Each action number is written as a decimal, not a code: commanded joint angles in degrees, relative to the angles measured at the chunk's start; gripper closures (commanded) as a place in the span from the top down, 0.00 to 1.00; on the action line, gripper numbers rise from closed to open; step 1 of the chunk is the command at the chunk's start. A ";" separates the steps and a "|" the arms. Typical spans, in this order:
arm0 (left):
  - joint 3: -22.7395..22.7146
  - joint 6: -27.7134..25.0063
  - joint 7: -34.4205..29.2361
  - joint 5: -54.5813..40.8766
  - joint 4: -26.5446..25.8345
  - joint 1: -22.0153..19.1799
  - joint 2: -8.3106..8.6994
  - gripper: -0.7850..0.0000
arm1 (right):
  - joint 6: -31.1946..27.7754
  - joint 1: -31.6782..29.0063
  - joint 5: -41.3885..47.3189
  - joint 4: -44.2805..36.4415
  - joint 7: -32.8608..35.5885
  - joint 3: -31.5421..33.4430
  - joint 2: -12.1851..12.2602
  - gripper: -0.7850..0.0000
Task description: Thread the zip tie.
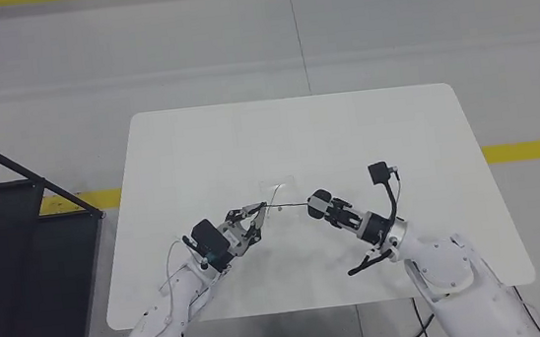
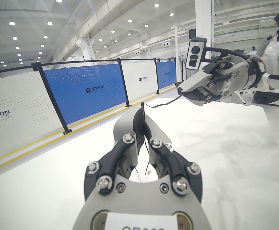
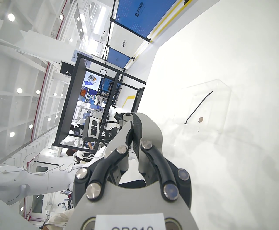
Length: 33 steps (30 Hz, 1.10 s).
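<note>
Black zip tie tail, gripped in the closed right jaws, lies lengthwise toward the closed left jaws gripping the head; tip just short of it.

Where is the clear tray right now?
In the top view the clear tray sits near the table's middle, just beyond the gap between the left claw and right claw; the right wrist view shows a loose black zip tie inside it.

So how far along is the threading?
Done: both grippers are shut on the zip tie, left gripper at its head, right gripper near the tail. In hand: the tail tip sits just beside the head. Remaining: pushing it through; not yet threaded.
</note>
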 commanded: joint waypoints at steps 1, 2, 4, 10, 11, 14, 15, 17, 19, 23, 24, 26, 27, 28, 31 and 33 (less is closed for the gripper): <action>-0.01 -0.03 -0.11 0.12 0.02 -0.03 -0.03 0.00 | 0.00 -0.02 0.00 -0.02 -0.01 -0.01 0.02 0.00; -0.03 -0.06 -0.03 0.07 0.01 -0.02 -0.05 0.00 | 0.01 -0.03 0.06 -0.03 -0.06 -0.01 0.02 0.00; -0.09 -0.07 0.14 0.20 0.09 -0.02 -0.08 0.00 | 0.11 0.03 0.14 0.04 -0.10 -0.03 0.03 0.00; -0.26 -0.28 0.45 0.46 0.26 0.00 -0.15 0.00 | 0.66 0.34 0.42 0.31 -0.23 -0.21 0.04 0.00; -0.27 -0.33 0.53 0.55 0.24 -0.02 -0.16 0.00 | 0.80 0.41 0.49 0.36 -0.26 -0.25 0.03 0.00; -0.33 -0.39 0.72 0.75 0.31 -0.02 -0.19 0.00 | 1.04 0.62 0.50 0.49 -0.25 -0.37 0.03 0.00; -0.34 -0.46 0.79 0.80 0.33 -0.02 -0.20 0.00 | 1.13 0.66 0.49 0.51 -0.25 -0.41 0.04 0.00; -0.39 -0.51 0.85 0.85 0.39 -0.02 -0.23 0.00 | 1.20 0.75 0.50 0.54 -0.29 -0.49 0.04 0.00; -0.42 -0.56 0.86 0.94 0.45 -0.03 -0.25 0.00 | 1.30 0.79 0.59 0.61 -0.38 -0.54 0.03 0.00; -0.50 -0.47 0.83 1.20 0.52 -0.02 -0.29 0.00 | 1.11 0.79 0.79 0.58 -0.59 -0.61 0.04 0.00; -0.51 -0.34 0.81 1.31 0.56 -0.03 -0.31 0.00 | 1.06 0.72 0.91 0.57 -0.69 -0.60 0.04 0.00; -0.41 -0.01 0.69 1.79 0.60 -0.07 -0.36 0.00 | 0.87 0.64 1.04 0.52 -0.63 -0.60 0.06 0.00; -0.33 0.24 0.62 2.00 0.62 -0.07 -0.39 0.00 | 0.82 0.62 1.04 0.52 -0.63 -0.59 0.07 0.00; -0.23 0.42 0.62 2.11 0.63 -0.08 -0.43 0.00 | 0.72 0.59 1.16 0.49 -0.72 -0.57 0.07 0.00; 0.00 0.85 0.51 2.41 0.73 -0.16 -0.55 0.00 | 0.31 0.44 1.50 0.45 -0.79 -0.54 0.09 0.00; 0.06 1.21 0.52 2.69 0.80 -0.24 -0.61 0.00 | 0.04 0.34 1.68 0.45 -0.92 -0.50 0.09 0.00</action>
